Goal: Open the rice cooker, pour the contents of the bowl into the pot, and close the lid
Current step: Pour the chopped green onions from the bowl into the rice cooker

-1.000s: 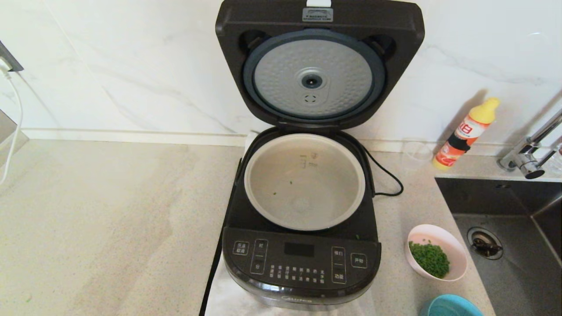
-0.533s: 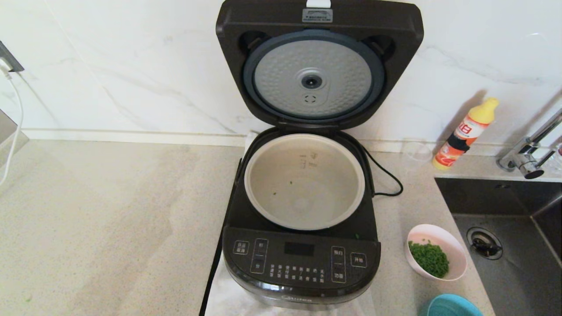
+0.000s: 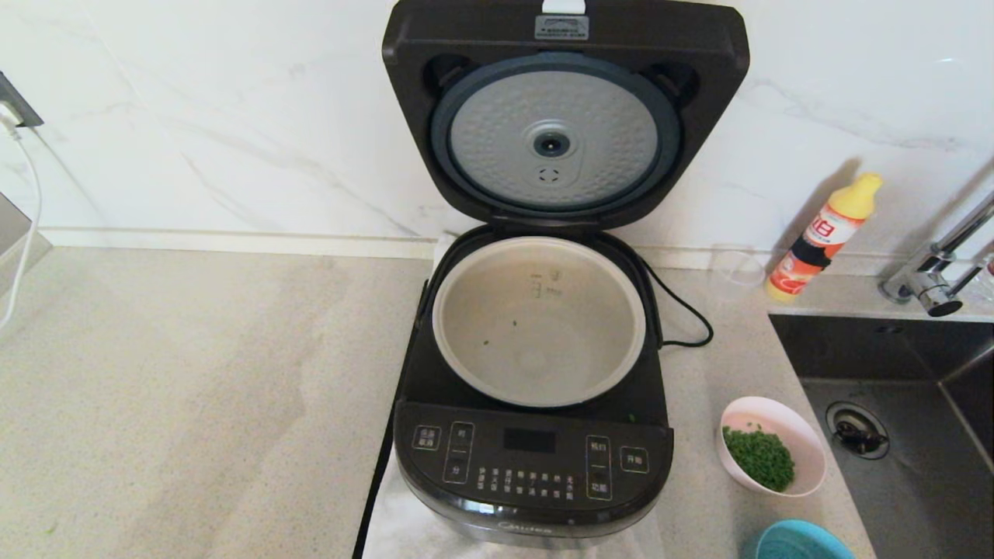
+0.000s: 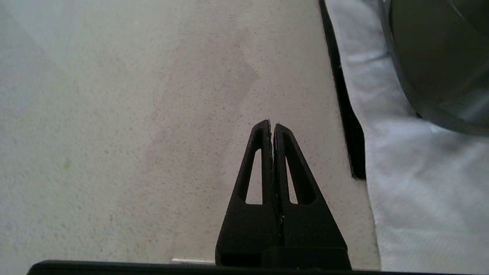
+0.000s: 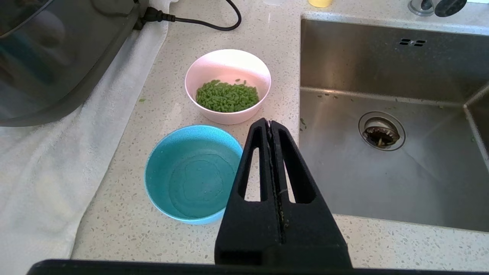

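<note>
The black rice cooker [image 3: 532,458] stands mid-counter with its lid [image 3: 555,136] raised upright, silver dimpled underside showing. The pale pot [image 3: 538,320] inside holds only a couple of green specks. A pink bowl [image 3: 776,435] [image 5: 228,86] of green grains sits on the counter to the cooker's right. My right gripper [image 5: 270,122] is shut and empty, hovering over the counter near that bowl, between a blue bowl and the sink. My left gripper [image 4: 272,124] is shut over bare counter left of the cooker. Neither gripper shows in the head view.
A blue bowl [image 5: 193,173] [image 3: 800,541] with a little water in it sits in front of the pink one. The steel sink [image 3: 901,435] and tap [image 3: 936,268] are at the right. A yellow-capped bottle [image 3: 825,233] and clear cup [image 3: 736,272] stand by the wall. White towel [image 5: 46,152] lies under the cooker; cord [image 3: 683,310] trails behind.
</note>
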{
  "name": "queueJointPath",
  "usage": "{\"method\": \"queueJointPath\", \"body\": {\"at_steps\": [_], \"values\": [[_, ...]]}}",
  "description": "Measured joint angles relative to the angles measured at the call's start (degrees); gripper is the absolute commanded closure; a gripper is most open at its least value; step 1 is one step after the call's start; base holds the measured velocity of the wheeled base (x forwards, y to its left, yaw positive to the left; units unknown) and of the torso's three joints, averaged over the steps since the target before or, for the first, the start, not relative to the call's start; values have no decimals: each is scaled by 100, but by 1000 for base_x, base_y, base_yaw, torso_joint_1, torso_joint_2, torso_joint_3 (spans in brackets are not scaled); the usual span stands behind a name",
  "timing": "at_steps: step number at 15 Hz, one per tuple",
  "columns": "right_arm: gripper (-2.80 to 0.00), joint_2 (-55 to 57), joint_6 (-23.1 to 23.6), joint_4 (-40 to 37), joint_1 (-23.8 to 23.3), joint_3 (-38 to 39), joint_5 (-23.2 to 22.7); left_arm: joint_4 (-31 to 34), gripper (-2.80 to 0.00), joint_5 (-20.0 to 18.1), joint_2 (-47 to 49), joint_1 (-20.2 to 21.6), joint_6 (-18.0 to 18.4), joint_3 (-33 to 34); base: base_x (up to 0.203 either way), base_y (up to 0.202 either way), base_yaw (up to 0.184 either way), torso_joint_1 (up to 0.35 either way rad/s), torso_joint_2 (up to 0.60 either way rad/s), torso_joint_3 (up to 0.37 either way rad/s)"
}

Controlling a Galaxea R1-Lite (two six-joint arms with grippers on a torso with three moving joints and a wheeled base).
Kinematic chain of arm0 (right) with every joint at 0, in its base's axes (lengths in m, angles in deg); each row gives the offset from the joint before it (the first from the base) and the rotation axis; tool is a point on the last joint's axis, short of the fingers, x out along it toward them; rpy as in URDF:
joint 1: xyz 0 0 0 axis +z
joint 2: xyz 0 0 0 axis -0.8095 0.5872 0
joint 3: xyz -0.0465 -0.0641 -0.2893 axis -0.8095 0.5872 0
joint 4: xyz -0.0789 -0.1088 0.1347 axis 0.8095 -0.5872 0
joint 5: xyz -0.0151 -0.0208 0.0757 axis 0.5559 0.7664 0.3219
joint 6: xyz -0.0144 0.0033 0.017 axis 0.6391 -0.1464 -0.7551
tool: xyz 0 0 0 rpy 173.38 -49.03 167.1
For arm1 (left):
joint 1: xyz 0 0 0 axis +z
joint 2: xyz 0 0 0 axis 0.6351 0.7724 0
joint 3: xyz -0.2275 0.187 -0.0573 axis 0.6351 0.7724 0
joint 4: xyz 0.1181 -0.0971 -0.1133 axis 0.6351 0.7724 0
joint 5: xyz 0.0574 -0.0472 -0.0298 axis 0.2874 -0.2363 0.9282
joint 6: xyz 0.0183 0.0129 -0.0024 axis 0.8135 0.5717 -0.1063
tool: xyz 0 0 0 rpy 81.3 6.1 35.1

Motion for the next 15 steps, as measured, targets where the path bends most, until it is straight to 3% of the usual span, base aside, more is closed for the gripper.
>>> {"method": "queueJointPath", "body": {"at_steps": [15], "values": [[0, -16, 61, -153, 0, -54, 43, -24, 0, 156, -16, 0, -242, 10, 0, 0, 0, 0, 0, 0]]}}
